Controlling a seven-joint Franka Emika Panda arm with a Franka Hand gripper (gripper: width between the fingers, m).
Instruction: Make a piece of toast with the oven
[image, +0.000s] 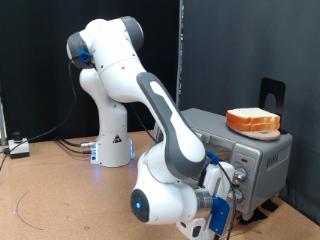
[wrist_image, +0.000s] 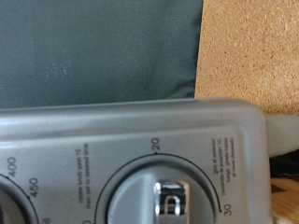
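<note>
The whole setup sits on a brown cork-looking tabletop (image: 50, 200) with black curtains (image: 40, 70) hung behind, and some cables trail past the arm's white base at the left of the exterior view. The oven (image: 255, 160) is on the right of the exterior view, with bread slices (image: 252, 121) stacked on its roof; no telling which one is the piece of toast.

The gripper (image: 222, 200) is low in the frame, right up against the oven's front panel by the knobs. Fingers are mostly hidden, but they are wide open and not gripping anything.

The wrist view is filled by two dials (wrist_image: 168, 198), cut off at the bottom, with readable numbers 20, 30, 400, 450. The small print beside them is too blurry.
</note>
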